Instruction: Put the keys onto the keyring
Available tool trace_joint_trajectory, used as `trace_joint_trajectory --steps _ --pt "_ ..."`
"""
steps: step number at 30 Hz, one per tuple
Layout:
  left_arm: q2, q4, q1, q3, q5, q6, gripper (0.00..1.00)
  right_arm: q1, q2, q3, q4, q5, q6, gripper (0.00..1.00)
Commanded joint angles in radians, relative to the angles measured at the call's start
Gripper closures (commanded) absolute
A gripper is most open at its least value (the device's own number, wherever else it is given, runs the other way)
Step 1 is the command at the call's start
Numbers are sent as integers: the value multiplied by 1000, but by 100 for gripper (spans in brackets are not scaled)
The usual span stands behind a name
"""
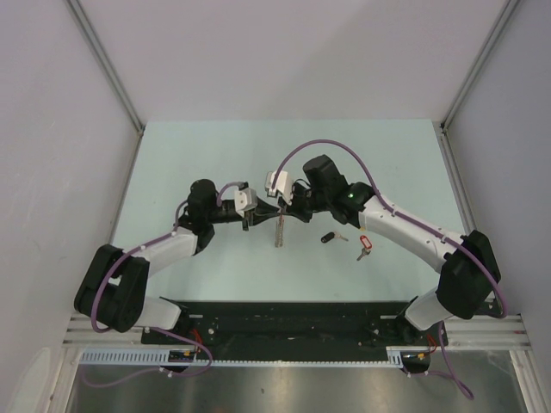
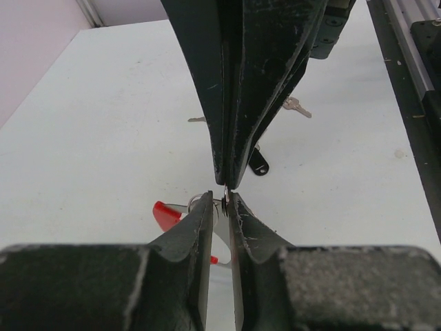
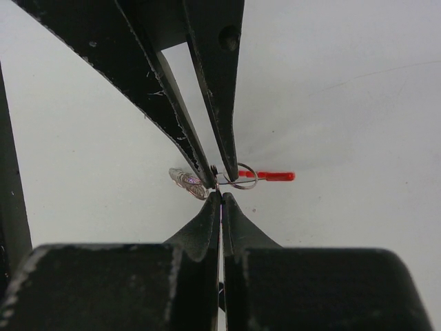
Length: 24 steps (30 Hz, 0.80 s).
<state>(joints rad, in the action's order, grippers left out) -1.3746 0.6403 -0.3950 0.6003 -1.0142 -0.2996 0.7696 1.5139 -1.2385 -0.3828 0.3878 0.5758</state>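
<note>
**Top external view.** The left gripper and right gripper meet tip to tip over the middle of the table. The keyring trails from their meeting point toward the near edge. A black key and a red key lie on the table to the right, well apart from it. I see no key in either claw.

**Left wrist view.** My left fingers stand narrowly apart, with a small ring of the keyring in the gap. I cannot tell whether they are pinching it. The red arc shows just behind them. The right jaws come down from above, clenched on the same wire.

**Right wrist view.** My right fingers are pressed together on the thin wire at their tips. A round loop of the chain and a red piece sit just beyond. A pale glinting object beside the tips is too blurred to name.

**Step in hand.** I judge this to be a two-handed regrip of the keyring, made ahead of threading. The next move calls for a firm left pinch before the right lets go. One claw can then fetch a key.
</note>
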Motion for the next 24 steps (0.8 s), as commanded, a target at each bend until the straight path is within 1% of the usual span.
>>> trace_joint_trajectory --steps 1,7,9,10,13,14,16,17,18,19,20,21,22,24 --pt "2 -16 -8 16 9 -39 81 2 -4 -52 50 17 -16 100" --pt "9 -13 -10 13 19 -38 91 3 -6 -52 51 16 -22 100" --pt "12 -7 -11 12 19 -38 99 2 -8 -52 51 16 -31 100" --pt "17 -1 -11 12 22 -36 100 2 -9 -52 53 16 -37 100" --pt "23 19 -11 -5 32 -30 100 -7 -21 -52 58 19 -73 81" --pt "29 59 -11 -14 35 -23 100 -22 -27 -52 61 25 -85 64" --pt "34 116 -11 -42 43 16 100 -44 -43 -50 71 48 -152 52" --pt "35 171 -11 -51 43 33 100 -56 -69 -47 93 60 -178 40" --pt "37 198 -11 -65 45 66 100 -84 -86 -23 110 84 -232 36" --pt "37 225 -11 -72 52 85 100 -98 -107 -9 131 91 -270 27" --pt "37 251 -11 -79 55 127 100 -111 -147 10 168 95 -299 24" --pt "34 315 -13 -92 60 151 100 -145 -174 45 188 102 -329 20" --pt "34 347 -13 -99 68 174 99 -162 -201 71 214 92 -414 15" --pt "34 442 -16 -122 77 240 100 -226 -271 132 272 88 -497 13"
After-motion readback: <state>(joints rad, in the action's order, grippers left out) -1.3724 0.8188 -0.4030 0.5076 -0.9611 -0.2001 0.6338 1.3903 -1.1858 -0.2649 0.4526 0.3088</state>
